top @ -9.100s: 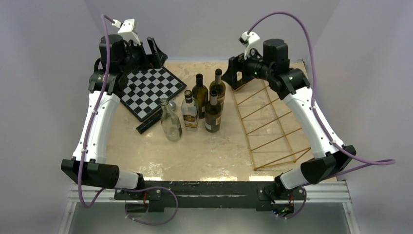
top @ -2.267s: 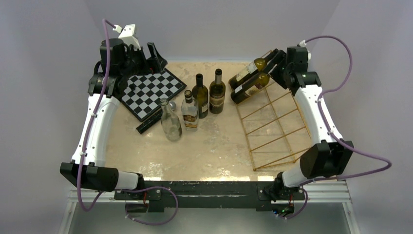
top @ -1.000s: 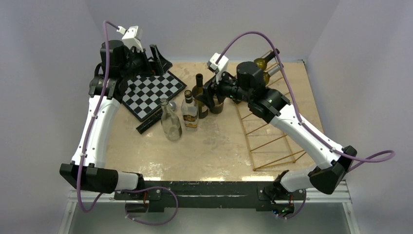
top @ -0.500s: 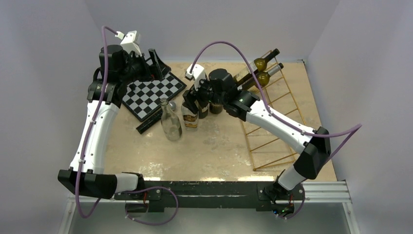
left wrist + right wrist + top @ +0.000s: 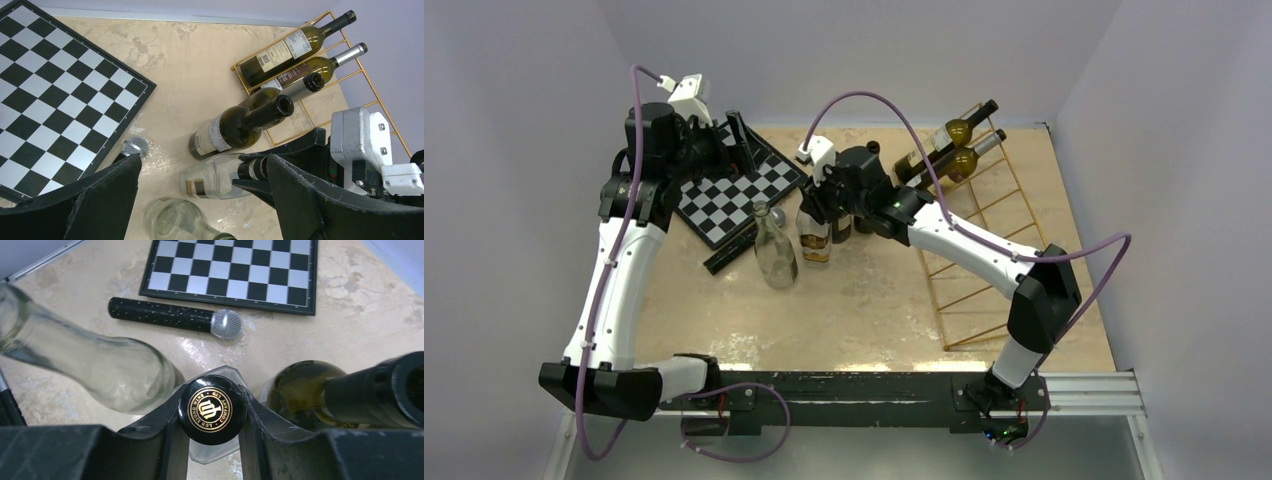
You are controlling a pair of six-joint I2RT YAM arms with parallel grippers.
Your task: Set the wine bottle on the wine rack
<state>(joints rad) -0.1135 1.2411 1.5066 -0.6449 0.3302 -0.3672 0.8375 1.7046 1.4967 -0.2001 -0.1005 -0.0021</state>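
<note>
A clear square wine bottle (image 5: 815,243) with a black cap (image 5: 212,410) stands upright in the bottle cluster at mid-table. My right gripper (image 5: 212,413) is shut on its neck just under the cap, one finger (image 5: 165,426) on each side; the same grip on that bottle (image 5: 215,177) shows in the left wrist view. The gold wire wine rack (image 5: 984,262) lies on the right, with two dark bottles (image 5: 946,134) (image 5: 958,163) lying in its far slots. My left gripper (image 5: 203,165) hovers open and empty high over the chessboard's corner.
Close to the held bottle stand a clear round bottle (image 5: 776,256) on its left and two dark green bottles (image 5: 235,127) (image 5: 300,86) behind it. A microphone (image 5: 175,317) lies beside the tilted chessboard (image 5: 729,190). The rack's near slots (image 5: 994,305) hold nothing.
My right arm swung left from the rack to the bottle cluster and its jaws closed round the square bottle's neck. The left arm barely shifted.
</note>
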